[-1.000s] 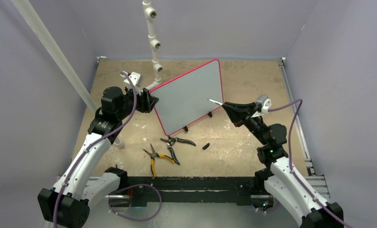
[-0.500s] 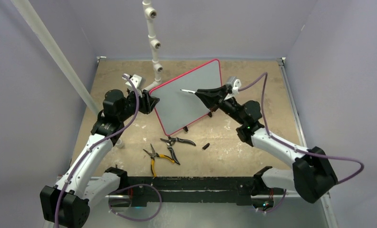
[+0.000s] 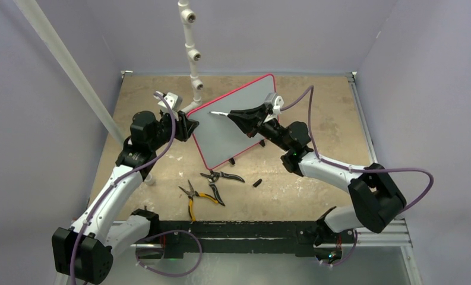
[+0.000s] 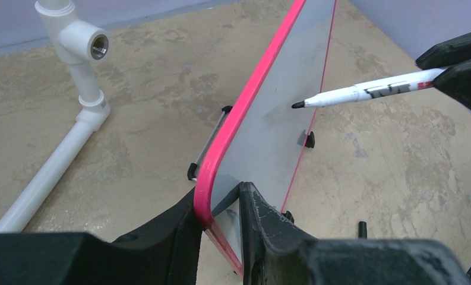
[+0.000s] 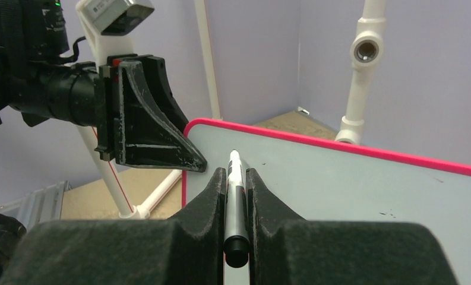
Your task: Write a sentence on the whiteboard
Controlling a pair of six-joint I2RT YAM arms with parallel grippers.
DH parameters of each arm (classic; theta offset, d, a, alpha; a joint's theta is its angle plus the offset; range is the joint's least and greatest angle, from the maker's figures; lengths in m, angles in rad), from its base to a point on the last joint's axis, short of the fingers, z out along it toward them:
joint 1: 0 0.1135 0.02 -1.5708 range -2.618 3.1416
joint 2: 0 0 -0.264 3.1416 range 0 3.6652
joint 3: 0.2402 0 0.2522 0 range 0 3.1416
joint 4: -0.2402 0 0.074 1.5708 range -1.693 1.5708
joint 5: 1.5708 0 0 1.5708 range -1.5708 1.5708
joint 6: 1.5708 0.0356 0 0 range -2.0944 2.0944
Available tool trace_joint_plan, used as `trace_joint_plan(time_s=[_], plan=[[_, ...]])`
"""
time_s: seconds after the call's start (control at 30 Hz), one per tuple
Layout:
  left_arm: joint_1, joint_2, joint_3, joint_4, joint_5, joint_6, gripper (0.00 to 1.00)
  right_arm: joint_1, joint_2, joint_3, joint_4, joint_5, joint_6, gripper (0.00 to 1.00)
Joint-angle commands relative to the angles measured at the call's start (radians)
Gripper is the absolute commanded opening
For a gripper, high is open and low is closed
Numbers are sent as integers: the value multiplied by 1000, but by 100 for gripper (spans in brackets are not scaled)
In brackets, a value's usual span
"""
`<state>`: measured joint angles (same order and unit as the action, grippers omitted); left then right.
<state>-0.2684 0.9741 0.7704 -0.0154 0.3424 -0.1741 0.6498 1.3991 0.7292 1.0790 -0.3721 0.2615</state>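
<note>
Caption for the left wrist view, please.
Left gripper straddles the edge of the red-framed whiteboard; a marker points at its blank face.

One whiteboard (image 3: 233, 133), red-pink frame, stands tilted on black feet on the tan table (image 3: 316, 101). At its left edge: left gripper (image 3: 189, 126). Over its face: right gripper (image 3: 231, 114) clamping a marker (image 3: 218, 113), tip pointing left. Nearer the bases: black-handled pliers (image 3: 221, 177), yellow-handled pliers (image 3: 192, 199), small black cap (image 3: 257, 182).
</note>
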Motion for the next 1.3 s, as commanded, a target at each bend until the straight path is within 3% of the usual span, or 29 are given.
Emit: trace_joint_plan(time_s=[0.0,0.3,0.43,0.9,1.27], plan=[[8,-1,-3,37,31,-11,25,27,26,56,60,39,-6,0],[14,-62,-1,-43,9,20,40,66,27,73,57,48,-7,0],[15,-77,-3,-67,-2,28,41,74,29,72,53,59,-4,0],[15,-51,1,-62,30,17,19,111,51,89,26,100,-32,0],[15,-38,8,-83,6,29,10,132,75,113,22,116,-38,0]])
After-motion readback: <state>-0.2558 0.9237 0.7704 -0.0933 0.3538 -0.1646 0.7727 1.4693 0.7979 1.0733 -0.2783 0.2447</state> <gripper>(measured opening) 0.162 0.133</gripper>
